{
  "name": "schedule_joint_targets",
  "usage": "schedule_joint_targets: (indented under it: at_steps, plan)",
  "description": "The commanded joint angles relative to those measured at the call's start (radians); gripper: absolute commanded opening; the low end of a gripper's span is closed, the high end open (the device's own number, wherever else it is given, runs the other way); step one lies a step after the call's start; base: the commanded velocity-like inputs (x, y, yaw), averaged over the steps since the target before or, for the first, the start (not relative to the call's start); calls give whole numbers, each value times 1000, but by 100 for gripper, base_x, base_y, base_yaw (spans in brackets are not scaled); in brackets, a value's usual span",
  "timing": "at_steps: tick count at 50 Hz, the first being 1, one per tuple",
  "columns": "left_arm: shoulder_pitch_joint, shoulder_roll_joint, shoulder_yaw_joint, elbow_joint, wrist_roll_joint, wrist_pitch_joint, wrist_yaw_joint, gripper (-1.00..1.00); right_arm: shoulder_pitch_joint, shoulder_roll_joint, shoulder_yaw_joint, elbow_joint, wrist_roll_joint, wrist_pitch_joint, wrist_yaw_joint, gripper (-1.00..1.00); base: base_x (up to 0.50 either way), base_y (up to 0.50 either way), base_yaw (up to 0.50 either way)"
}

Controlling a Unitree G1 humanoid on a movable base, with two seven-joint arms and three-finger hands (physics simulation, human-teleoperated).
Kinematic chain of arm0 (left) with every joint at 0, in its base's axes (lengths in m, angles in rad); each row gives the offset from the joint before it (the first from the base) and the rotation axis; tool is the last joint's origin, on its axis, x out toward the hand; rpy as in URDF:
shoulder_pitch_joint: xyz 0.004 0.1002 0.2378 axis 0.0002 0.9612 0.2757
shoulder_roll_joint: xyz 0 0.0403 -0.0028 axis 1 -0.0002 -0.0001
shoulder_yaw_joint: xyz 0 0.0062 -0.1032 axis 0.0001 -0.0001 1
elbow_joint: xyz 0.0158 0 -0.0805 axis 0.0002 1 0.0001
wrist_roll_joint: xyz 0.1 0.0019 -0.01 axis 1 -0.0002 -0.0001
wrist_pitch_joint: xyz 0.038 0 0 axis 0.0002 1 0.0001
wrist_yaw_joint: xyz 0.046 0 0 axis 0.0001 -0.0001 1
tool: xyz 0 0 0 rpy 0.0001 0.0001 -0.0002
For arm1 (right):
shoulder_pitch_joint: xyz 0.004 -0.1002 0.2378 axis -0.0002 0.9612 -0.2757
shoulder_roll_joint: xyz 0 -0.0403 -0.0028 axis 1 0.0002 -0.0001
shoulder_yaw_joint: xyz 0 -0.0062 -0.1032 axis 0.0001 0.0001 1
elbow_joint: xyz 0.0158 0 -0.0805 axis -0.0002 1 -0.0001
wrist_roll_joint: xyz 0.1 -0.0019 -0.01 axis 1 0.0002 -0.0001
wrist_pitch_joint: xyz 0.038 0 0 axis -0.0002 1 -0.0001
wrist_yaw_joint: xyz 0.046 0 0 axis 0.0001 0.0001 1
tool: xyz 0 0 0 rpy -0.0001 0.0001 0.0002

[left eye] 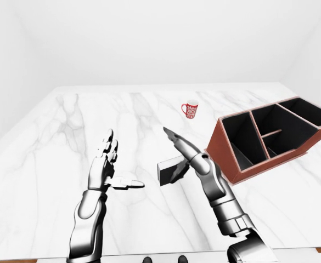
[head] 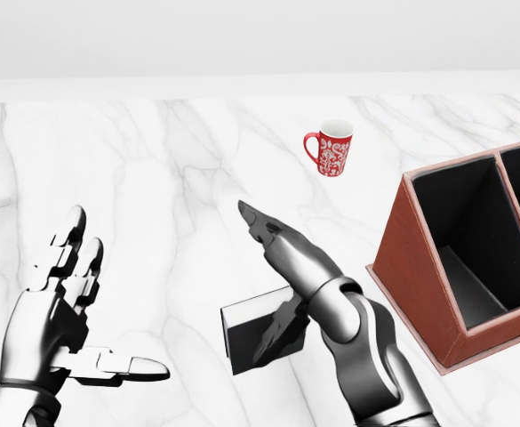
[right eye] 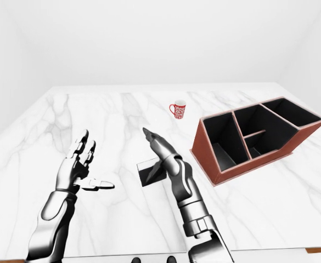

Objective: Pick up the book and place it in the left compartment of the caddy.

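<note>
The book (head: 244, 343), dark-covered with a white page edge, stands on the marble table (head: 153, 178) at the lower middle of the head view. My right hand (head: 261, 271) reaches over its right half with fingers stretched to the upper left and open. Its thumb hangs in front of the book's face, and I cannot tell whether it touches. My left hand (head: 108, 294) is open to the left of the book, apart from it. The red-brown caddy (head: 412, 267) lies at the right, its black left compartment (head: 473, 249) nearest my right hand.
A red patterned mug (head: 331, 149) stands above the book toward the top of the head view, left of the caddy. The caddy's other compartments (left eye: 292, 123) lie further right. The table's near edge (left eye: 292, 251) runs along the bottom of the left-eye view.
</note>
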Motion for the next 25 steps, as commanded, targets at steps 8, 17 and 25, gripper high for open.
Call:
schedule_joint_targets:
  at_steps: [8,17,25]
  plan:
    - [20,2,14,-45,-19,0,-26,100,-290,29,16,508,-374,0,16,98,0,0,0]
    - [25,1,20,-61,-22,0,-34,100,-415,16,19,830,-411,0,-72,99,0,0,0]
    - [21,1,18,-56,-20,0,-35,100,-414,24,25,877,-419,0,-36,100,0,0,0]
